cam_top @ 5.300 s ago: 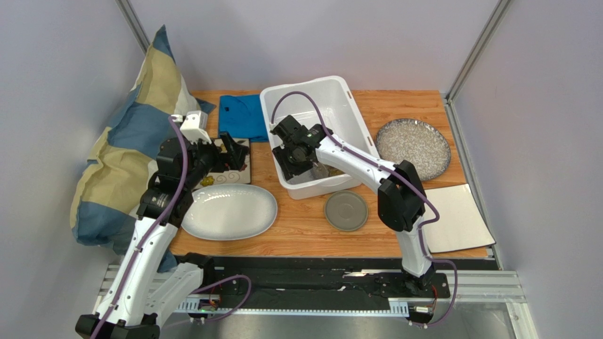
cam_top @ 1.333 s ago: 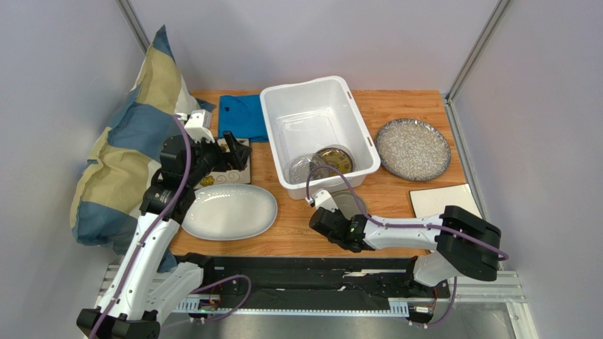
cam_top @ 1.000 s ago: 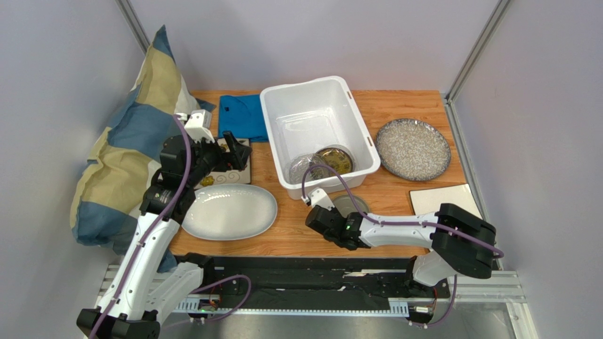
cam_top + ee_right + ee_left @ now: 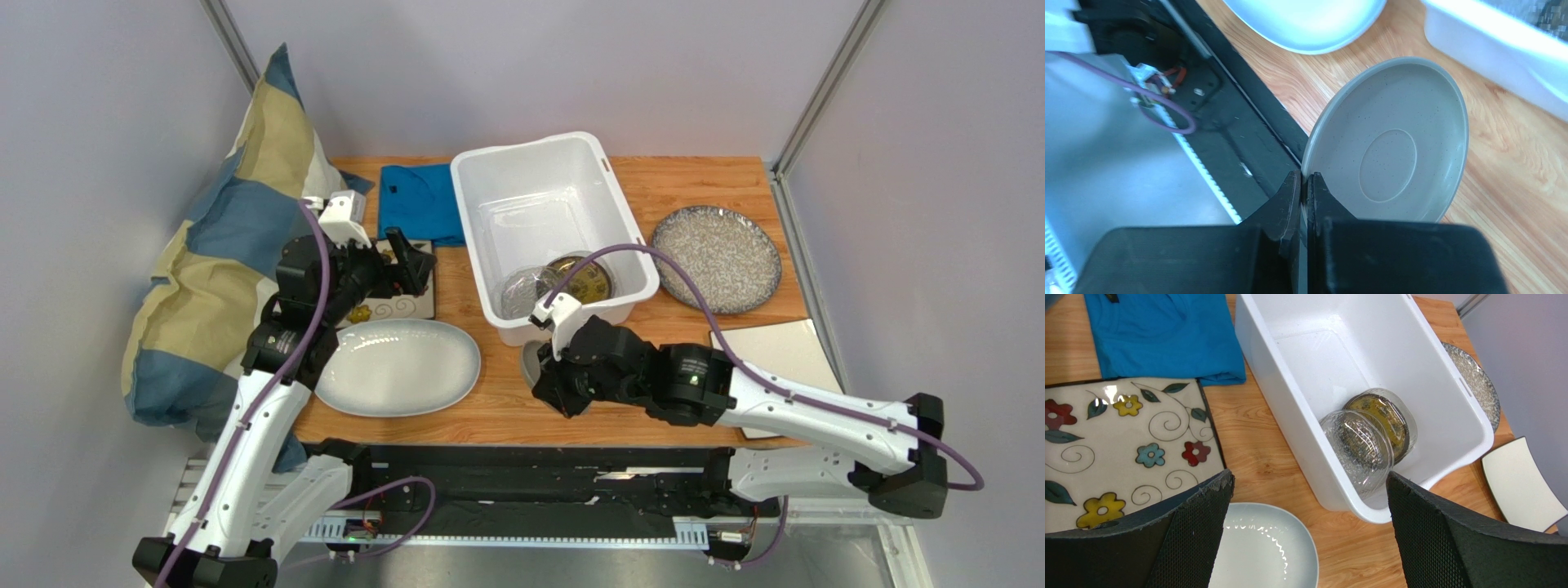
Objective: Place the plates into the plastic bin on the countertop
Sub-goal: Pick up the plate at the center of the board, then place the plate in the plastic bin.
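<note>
My right gripper [image 4: 546,370] is shut on the near rim of a small grey round plate [image 4: 1395,147], which it holds tilted above the countertop [image 4: 687,337], just in front of the white plastic bin [image 4: 466,221]. In the top view only an edge of this plate [image 4: 531,364] shows. Two small plates, a glass one [image 4: 525,294] and a dark olive one [image 4: 579,279], lie in the bin's near end. My left gripper [image 4: 399,263] is open and empty above the floral square plate [image 4: 1118,441]. The white oval platter [image 4: 399,368] lies in front of it.
A grey-speckled round plate [image 4: 715,257] lies right of the bin, with a white square plate [image 4: 791,349] nearer, partly under my right arm. A folded blue cloth [image 4: 421,202] lies at the back left, a pillow [image 4: 209,270] at the left edge. The black base rail [image 4: 1247,147] is nearer than the held plate.
My right arm left the bin, came down at the small grey plate, shut on its rim and raised it off the table, tilted. The left arm has not moved.
</note>
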`<state>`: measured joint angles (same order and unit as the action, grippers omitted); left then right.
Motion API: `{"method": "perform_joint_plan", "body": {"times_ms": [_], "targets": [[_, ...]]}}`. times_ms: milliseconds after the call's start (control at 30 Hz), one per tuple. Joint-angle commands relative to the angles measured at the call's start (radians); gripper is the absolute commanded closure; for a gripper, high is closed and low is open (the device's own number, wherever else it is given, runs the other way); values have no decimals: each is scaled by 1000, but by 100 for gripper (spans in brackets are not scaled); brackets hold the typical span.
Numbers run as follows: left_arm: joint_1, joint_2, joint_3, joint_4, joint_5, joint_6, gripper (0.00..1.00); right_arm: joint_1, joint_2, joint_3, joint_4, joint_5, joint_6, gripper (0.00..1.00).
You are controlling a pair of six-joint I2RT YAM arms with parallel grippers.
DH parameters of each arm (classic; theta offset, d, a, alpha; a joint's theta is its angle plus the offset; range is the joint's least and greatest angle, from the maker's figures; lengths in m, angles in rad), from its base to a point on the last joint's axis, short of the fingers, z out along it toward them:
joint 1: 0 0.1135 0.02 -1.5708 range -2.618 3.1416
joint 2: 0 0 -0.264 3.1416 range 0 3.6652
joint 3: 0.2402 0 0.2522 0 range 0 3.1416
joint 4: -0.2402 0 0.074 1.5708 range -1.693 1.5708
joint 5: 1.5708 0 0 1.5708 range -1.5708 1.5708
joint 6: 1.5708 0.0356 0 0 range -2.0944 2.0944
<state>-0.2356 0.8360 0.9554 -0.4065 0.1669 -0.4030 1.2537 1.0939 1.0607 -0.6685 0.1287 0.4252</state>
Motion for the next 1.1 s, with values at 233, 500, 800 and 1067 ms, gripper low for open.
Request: {"method": "perform_joint_plan", "body": {"times_ms": [233,500,800,1067], "targets": [[-1,-14,-4,38,13,-10,2,-40,-63,252,-14,69,-202,100],[-1,-17,-4,38,10,-8,3,-275,127,396,63,-43,-342,100],[-1,-20,-1,35,17,-4,3,-410,470,573,99,-74,-421,100],[-1,-26,0,32,8,0,2,-409,715,679,61,-47,-390,100]]}}
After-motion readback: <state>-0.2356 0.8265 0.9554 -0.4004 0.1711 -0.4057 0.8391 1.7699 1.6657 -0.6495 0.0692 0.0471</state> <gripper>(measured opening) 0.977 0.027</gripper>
